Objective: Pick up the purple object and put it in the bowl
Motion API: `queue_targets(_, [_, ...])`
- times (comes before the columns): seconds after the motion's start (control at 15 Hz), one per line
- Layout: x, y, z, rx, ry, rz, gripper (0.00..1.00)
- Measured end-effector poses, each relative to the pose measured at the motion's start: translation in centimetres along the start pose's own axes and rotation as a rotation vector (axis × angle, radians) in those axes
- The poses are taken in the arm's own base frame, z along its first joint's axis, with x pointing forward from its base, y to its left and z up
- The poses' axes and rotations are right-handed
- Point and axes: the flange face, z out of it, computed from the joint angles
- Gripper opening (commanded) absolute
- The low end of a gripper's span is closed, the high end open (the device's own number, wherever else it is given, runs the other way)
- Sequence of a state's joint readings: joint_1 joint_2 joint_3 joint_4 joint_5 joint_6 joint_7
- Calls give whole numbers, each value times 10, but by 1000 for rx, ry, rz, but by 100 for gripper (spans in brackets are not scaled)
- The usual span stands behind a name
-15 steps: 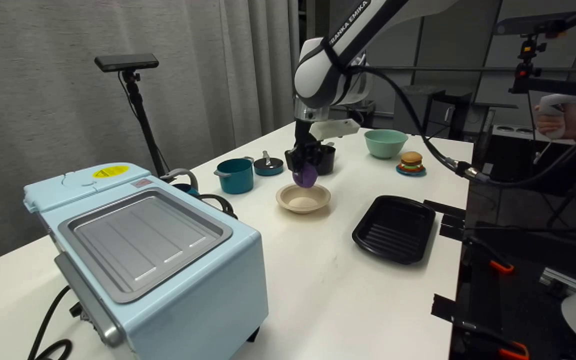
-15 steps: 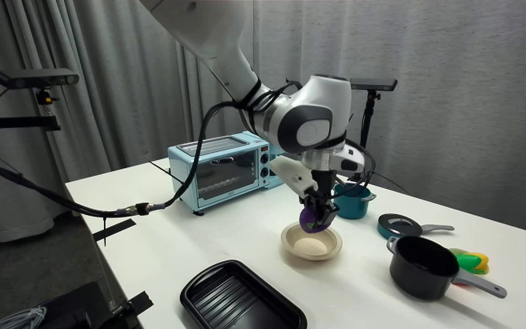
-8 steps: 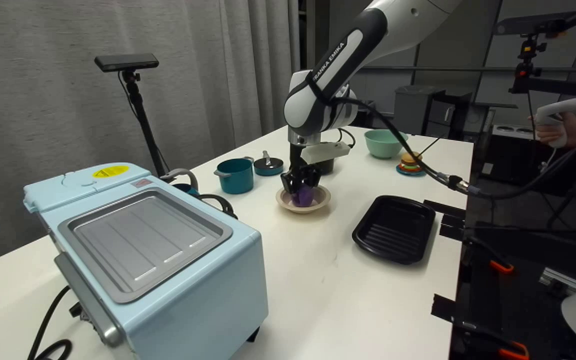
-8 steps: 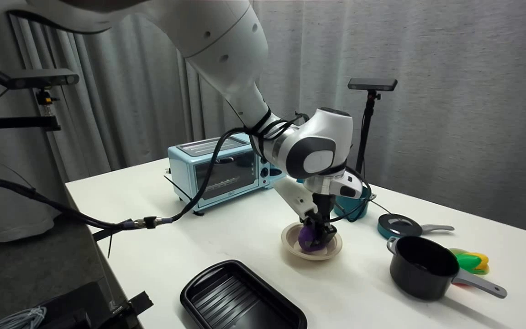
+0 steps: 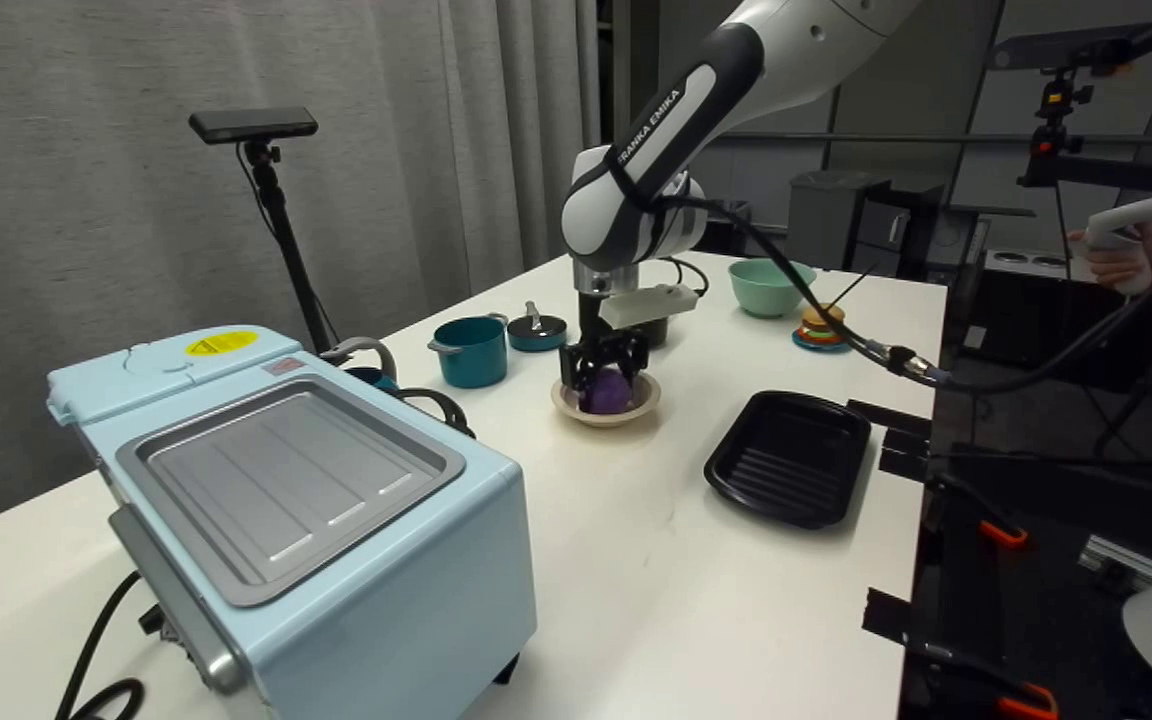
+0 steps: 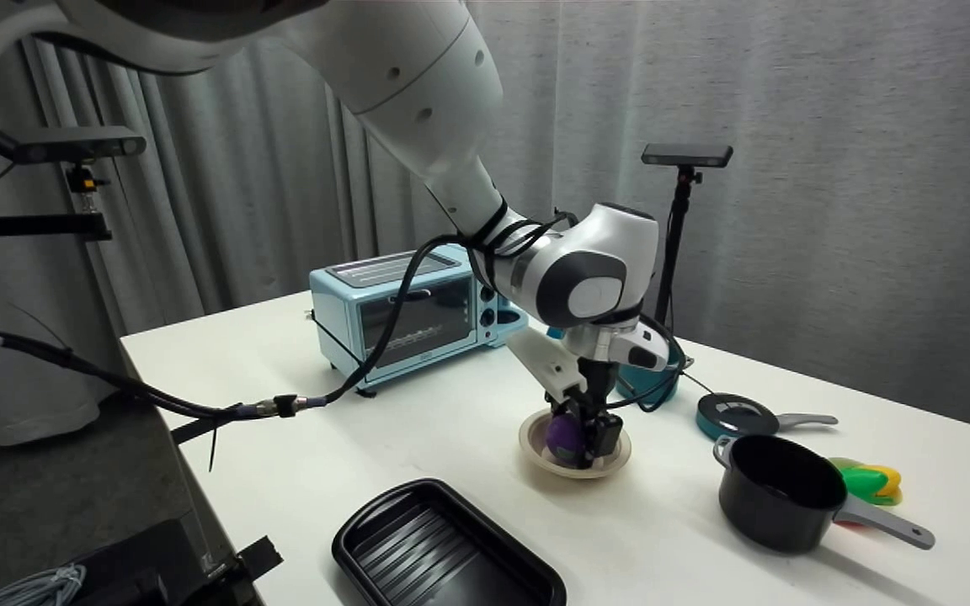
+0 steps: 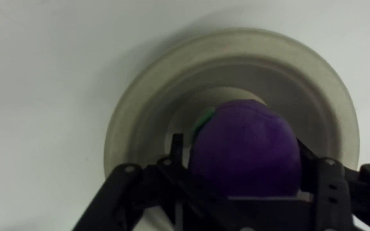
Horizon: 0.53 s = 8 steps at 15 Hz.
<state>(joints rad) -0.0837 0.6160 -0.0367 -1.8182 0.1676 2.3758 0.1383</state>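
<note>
The purple object (image 7: 246, 150) is inside the bowl (image 7: 236, 41), the shallow one of cream-tan colour, which stands upright on the white table (image 5: 676, 600). The gripper (image 7: 239, 143) points downward into this bowl, and its black fingers are spread, one at each side of the object. In the wrist view there is a narrow gap between the object and the finger at the left of the picture; the finger at the right is very near to the object, but if it touches, I cannot tell. A small green part (I cannot say if it belongs to the object) shows at the object's edge. Whether the object rests fully on the bottom of the bowl is also not possible to see.

Around the bowl there are several other things. The black tray (image 5: 788, 460) lies well apart from it. The light blue toaster oven (image 6: 418, 320) stands on the same table. In an exterior view I see the teal pot (image 5: 473, 352) and, near to it, the small pan (image 5: 539, 343); farther away are the pale green bowl (image 5: 761, 295) and the burger (image 5: 816, 333). The black saucepan (image 6: 775, 513) partly hides a green and yellow item (image 6: 868, 481) behind it
</note>
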Motion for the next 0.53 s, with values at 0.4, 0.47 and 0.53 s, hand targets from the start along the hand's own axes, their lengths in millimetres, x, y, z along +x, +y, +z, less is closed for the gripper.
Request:
queue_targets(0.4, [-2, 2, 8, -5, -21, 2, 100])
queue_targets(0.47, [-1, 2, 7, -4, -19, 2, 100])
queue_targets(0.53, [0, 1, 6, -4, -16, 2, 100])
